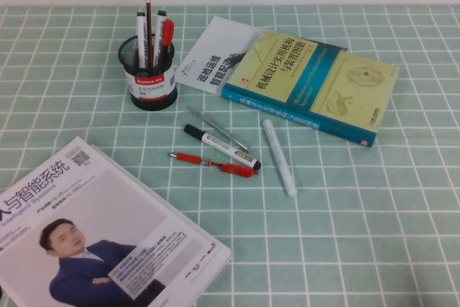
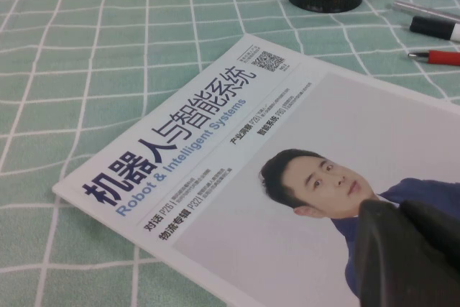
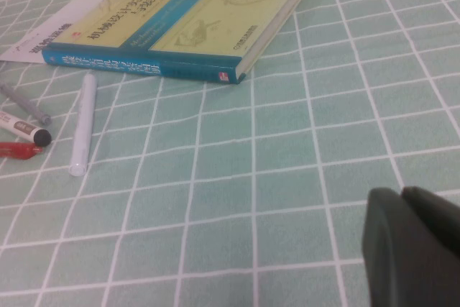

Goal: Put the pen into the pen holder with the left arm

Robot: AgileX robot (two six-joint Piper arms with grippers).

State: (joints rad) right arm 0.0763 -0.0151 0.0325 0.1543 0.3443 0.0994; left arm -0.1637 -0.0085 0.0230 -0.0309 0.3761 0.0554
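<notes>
Left gripper [image 2: 406, 253], a black claw seen only at the edge of its own wrist view, hangs above the white magazine [image 2: 287, 177] with a man's portrait; its fingers [image 2: 388, 249] lie pressed together, clenched on nothing. Slim red pen [image 1: 213, 164] with red clip cap lies flat on the green checked tablecloth [image 1: 374, 221], just beside the white marker [image 1: 221, 147] with black cap and near the thin grey pen [image 1: 218, 129]. Black wire-mesh pen holder [image 1: 149, 80] stands upright, well apart from it, already holding several pens. Judged step: approach, no grasp yet begun. The next move calls for crossing from the magazine to the pen, opening, and closing on the barrel alone. Right gripper [image 3: 413, 242], likewise clenched and empty, hovers over bare cloth near the blue-and-yellow book [image 3: 187, 23]. The high view shows neither arm; the wrist views alone place the grippers, while only the high view shows the holder's contents.
</notes>
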